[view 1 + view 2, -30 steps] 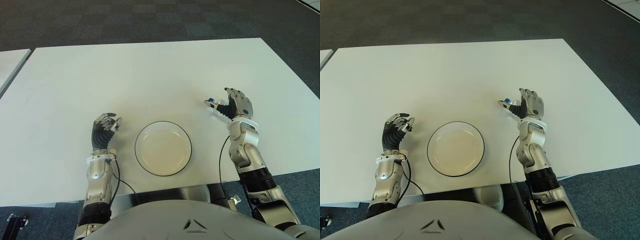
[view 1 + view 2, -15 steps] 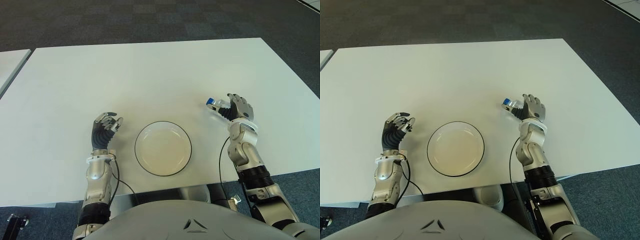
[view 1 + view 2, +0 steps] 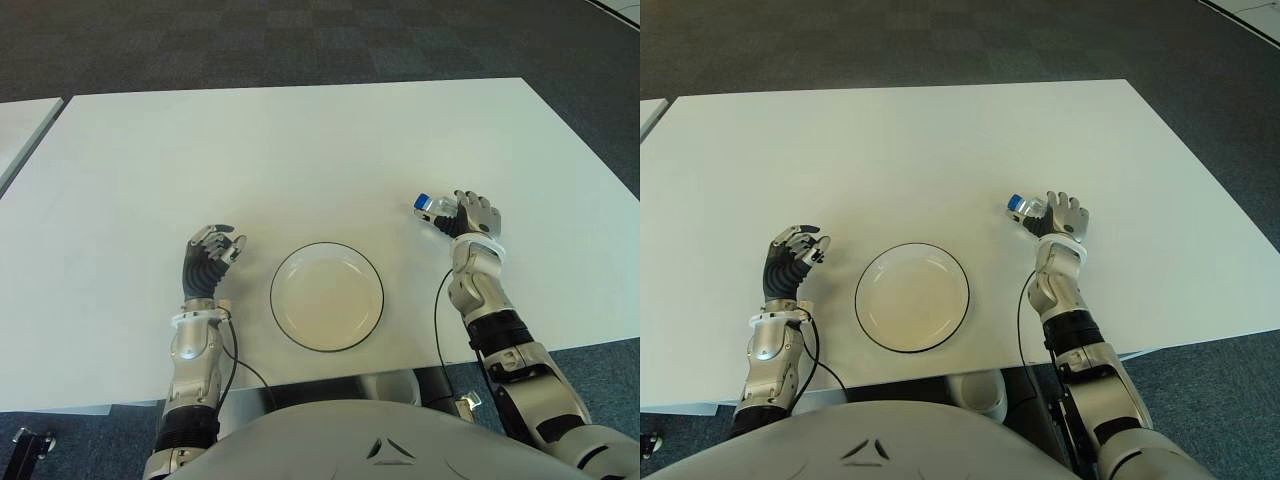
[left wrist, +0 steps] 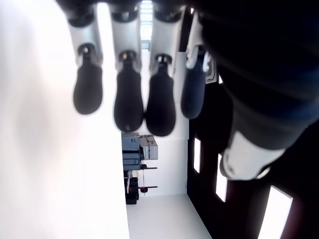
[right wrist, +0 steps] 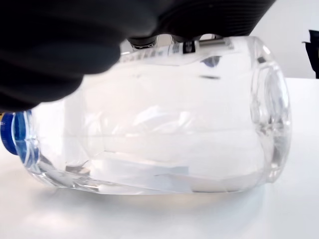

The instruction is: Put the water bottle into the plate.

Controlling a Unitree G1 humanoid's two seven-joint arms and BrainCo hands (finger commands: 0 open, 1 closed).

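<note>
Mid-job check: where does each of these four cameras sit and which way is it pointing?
Left and right eye views: on the head, looking down at the table; both arms show, with the plate between them.
Left wrist view: on the left arm, facing its left hand, which holds nothing.
Right wrist view: on the right arm, close on the water bottle under the right hand.
The bottle shows in the eye views and the right wrist view.

Right hand point(image 3: 474, 214) has dropped from its raised pose a second ago and now sits low over the water bottle point(image 3: 432, 208), palm down on top of it. Bottle itself stayed in place: blue cap point(image 3: 422, 201) now less hidden by the hand, body lying on the table point(image 3: 300, 140) under the palm. Forearm has pulled in closer to the table's near edge.
</note>
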